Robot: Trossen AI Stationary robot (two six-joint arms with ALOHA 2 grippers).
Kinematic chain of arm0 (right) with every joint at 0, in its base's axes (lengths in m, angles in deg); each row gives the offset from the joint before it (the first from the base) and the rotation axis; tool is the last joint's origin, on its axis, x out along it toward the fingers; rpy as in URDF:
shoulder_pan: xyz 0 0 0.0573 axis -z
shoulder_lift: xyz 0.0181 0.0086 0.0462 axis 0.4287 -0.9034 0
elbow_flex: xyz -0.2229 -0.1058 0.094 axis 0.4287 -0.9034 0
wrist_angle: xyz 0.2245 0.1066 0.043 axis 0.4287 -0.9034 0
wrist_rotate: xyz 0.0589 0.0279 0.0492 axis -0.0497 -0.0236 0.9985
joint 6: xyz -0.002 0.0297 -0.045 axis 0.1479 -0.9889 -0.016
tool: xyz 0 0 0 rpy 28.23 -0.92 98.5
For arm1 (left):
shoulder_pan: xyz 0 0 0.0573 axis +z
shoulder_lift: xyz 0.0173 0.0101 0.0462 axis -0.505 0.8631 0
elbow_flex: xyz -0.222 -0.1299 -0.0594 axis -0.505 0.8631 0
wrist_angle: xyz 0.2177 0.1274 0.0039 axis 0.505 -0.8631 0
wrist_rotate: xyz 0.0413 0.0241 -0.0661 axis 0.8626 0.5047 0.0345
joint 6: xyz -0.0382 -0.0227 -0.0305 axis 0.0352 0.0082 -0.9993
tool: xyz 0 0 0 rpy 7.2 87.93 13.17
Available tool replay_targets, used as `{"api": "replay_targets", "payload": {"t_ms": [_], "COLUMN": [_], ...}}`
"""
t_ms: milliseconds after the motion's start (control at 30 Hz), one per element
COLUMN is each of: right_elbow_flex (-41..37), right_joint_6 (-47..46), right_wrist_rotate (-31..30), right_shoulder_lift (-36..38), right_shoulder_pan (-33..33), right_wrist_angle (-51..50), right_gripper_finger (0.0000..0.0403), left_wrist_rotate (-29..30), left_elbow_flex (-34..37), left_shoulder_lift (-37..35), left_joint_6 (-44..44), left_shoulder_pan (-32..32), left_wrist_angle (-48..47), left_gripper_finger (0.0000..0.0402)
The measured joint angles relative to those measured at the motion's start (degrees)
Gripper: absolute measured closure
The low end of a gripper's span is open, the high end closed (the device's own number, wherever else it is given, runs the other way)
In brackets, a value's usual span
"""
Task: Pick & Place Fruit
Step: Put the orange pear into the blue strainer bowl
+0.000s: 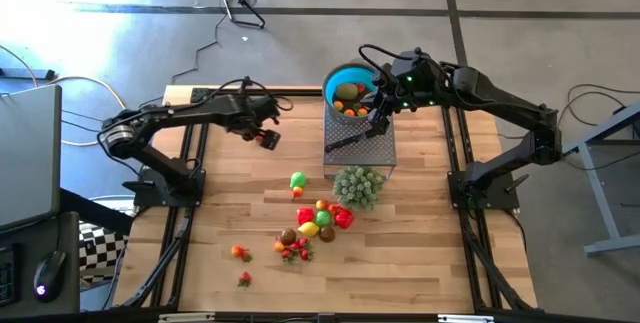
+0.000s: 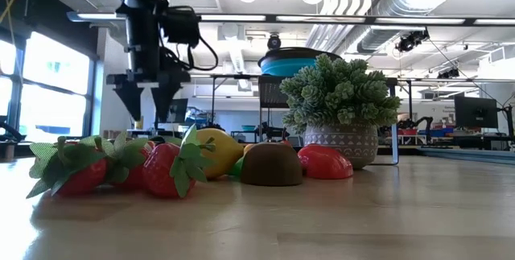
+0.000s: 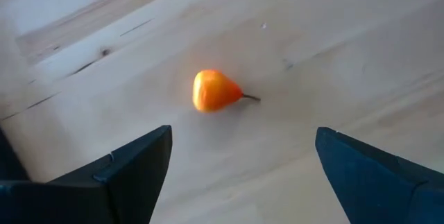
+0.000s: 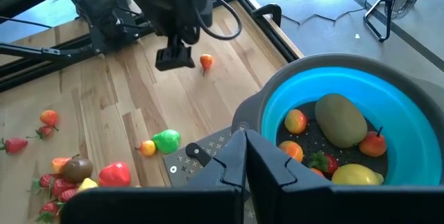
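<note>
A small orange pear-shaped fruit (image 3: 215, 91) lies on the bare wood with its stem sideways. My left gripper (image 3: 239, 161) hangs open above it, pointing steeply down, one finger on each side and clear of it. From the right wrist view the same fruit (image 4: 206, 62) lies just beside that gripper (image 4: 173, 57). Several more fruits (image 1: 320, 218) lie in a loose heap near the table's middle. The blue bowl (image 1: 333, 75) at the far edge holds several fruits (image 4: 340, 120). My right gripper (image 4: 244, 156) is shut and holds nothing, above the bowl's near side.
The bowl stands on a grey perforated stand (image 1: 372, 151) with a dark-handled tool (image 1: 345, 143) on it. A pale green potted plant (image 1: 358, 185) stands just in front. A green fruit (image 1: 297, 179) and two strawberries (image 1: 240, 253) lie apart. Bare wood surrounds the left gripper.
</note>
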Motion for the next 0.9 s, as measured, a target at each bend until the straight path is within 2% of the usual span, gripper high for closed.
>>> {"api": "replay_targets", "payload": {"t_ms": [167,533,900], "right_elbow_flex": [0.0,0.0,0.0], "right_joint_6": [0.0,0.0,0.0], "right_wrist_rotate": [0.0,0.0,-0.2], "right_shoulder_lift": [0.0,0.0,0.0], "right_shoulder_pan": [0.0,0.0,0.0], "right_wrist_angle": [-0.2,-0.4,-0.4], "right_gripper_finger": [0.0401,0.0401,0.0401], "left_wrist_rotate": [-1.1,-10.4,-13.0], "left_elbow_flex": [0.0,0.0,5.2], "left_shoulder_lift": [1.7,2.1,2.1], "left_joint_6": [0.2,4.8,2.9], "left_shoulder_pan": [1.1,11.8,12.3], "left_wrist_angle": [1.2,2.3,6.6], "left_gripper_finger": [0.0052,0.0052,0.0052]}}
